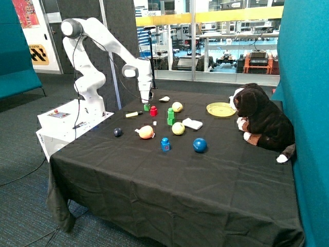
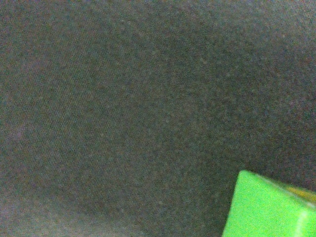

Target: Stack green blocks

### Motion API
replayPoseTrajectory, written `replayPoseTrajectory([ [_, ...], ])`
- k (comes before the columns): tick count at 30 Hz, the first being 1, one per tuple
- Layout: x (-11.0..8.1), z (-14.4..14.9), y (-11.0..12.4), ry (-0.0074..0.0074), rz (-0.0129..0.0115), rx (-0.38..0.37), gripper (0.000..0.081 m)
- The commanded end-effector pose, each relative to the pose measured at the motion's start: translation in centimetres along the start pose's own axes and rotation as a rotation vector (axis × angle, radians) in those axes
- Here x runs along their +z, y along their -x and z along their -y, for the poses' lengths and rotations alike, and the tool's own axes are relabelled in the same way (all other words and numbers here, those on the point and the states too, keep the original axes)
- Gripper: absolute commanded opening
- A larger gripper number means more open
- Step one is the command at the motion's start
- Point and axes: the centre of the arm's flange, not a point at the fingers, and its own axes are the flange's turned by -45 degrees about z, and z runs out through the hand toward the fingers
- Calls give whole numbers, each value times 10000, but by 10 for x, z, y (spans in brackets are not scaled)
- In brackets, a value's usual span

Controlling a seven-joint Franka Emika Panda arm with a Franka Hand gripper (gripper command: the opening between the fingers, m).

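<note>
A single green block (image 1: 147, 107) sits on the black tablecloth next to the red studded block (image 1: 153, 110). My gripper (image 1: 146, 101) hangs straight down right over this green block, at or just above its top. In the wrist view a corner of the green block (image 2: 269, 207) shows close up against the cloth. Two more green blocks (image 1: 170, 116) stand stacked one on the other a little nearer the table's middle, between two yellow balls.
Around the stack lie yellow balls (image 1: 177, 107) (image 1: 178, 128), an orange-yellow ball (image 1: 146, 132), a blue ball (image 1: 199, 145), a small dark ball (image 1: 117, 132), a blue studded block (image 1: 165, 144), a white pad (image 1: 193, 123), a marker (image 1: 133, 114), a yellow plate (image 1: 221, 109) and a plush dog (image 1: 259, 118).
</note>
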Motion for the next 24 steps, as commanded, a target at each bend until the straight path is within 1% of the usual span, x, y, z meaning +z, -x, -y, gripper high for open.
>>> replayPoseTrajectory([
  [1,-10,-1,1,14,9,-106,0],
  [11,-52,-9,-3,14,9,-233,5],
  [21,-103,-14,-6,14,9,-438,0],
  [24,-113,-15,-5,14,9,-541,0],
])
